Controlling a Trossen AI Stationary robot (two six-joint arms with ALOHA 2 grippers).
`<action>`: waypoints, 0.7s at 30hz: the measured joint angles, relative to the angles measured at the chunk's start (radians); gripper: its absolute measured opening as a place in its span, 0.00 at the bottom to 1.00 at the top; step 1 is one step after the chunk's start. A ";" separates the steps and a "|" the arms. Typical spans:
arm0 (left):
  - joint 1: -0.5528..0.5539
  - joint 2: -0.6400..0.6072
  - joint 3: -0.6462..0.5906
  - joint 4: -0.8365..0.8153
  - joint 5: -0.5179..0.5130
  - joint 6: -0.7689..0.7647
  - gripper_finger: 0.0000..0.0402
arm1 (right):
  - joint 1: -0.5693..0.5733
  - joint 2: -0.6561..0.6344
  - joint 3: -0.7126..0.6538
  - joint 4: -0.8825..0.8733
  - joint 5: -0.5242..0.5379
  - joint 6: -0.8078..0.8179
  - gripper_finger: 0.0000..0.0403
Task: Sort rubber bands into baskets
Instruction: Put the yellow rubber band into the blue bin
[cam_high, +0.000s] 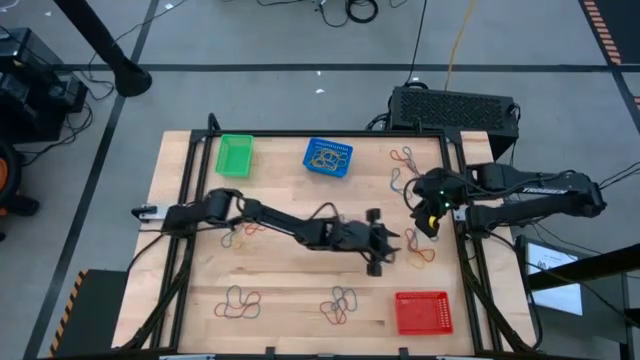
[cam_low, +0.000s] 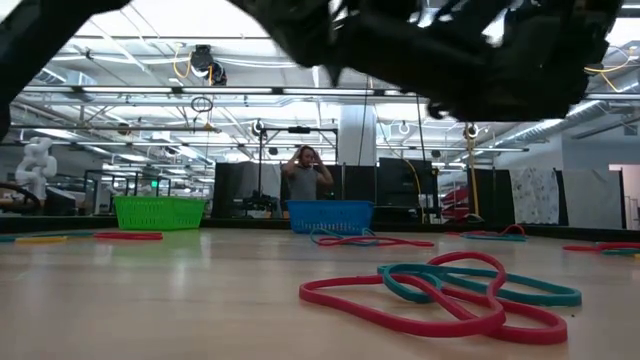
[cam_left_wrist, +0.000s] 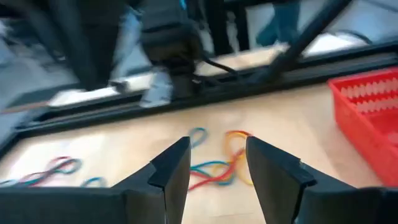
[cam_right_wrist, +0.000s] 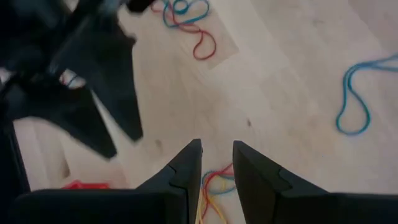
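A tangle of red and teal rubber bands (cam_low: 450, 292) is lying nearest the low camera, flat on the wooden table (cam_high: 290, 285). More bands are lying scattered: clusters along the near edge (cam_high: 240, 302) and (cam_high: 340, 305), a group at the far right (cam_high: 403, 168), and a small red-blue-yellow clump (cam_left_wrist: 217, 171) in the middle right of the table.

Left gripper (cam_high: 395, 243) is reaching across the table's middle, hovering above that clump; its fingers (cam_left_wrist: 171, 174) are standing apart with nothing between them, the bands showing through the gap on the wood beyond.

Right gripper (cam_high: 432, 222) is hanging just beside the left one, toward the right edge. Its fingers (cam_right_wrist: 186, 168) are standing slightly apart, with a bare slot between them; red and yellow bands (cam_right_wrist: 214, 183) are lying on the table below the tips. The tips are not touching them.

Baskets: green basket (cam_high: 234, 155) is sitting at the far left, looking empty; blue basket (cam_high: 328, 157) is at the far centre, holding several bands; red basket (cam_high: 422, 312) is at the near right corner, close to the left gripper's reach.

A person (cam_low: 305, 175) is standing in the room beyond the table.
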 joint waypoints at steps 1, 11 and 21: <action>-0.002 0.036 0.068 -0.051 0.009 0.000 0.41 | 0.008 0.000 0.000 -0.012 0.003 0.008 0.21; 0.000 0.304 0.461 -0.285 0.075 -0.001 0.41 | 0.092 -0.034 0.000 -0.142 0.135 0.131 0.21; 0.022 0.418 0.529 -0.287 0.237 0.079 0.41 | 0.102 -0.060 0.000 -0.140 0.152 0.127 0.21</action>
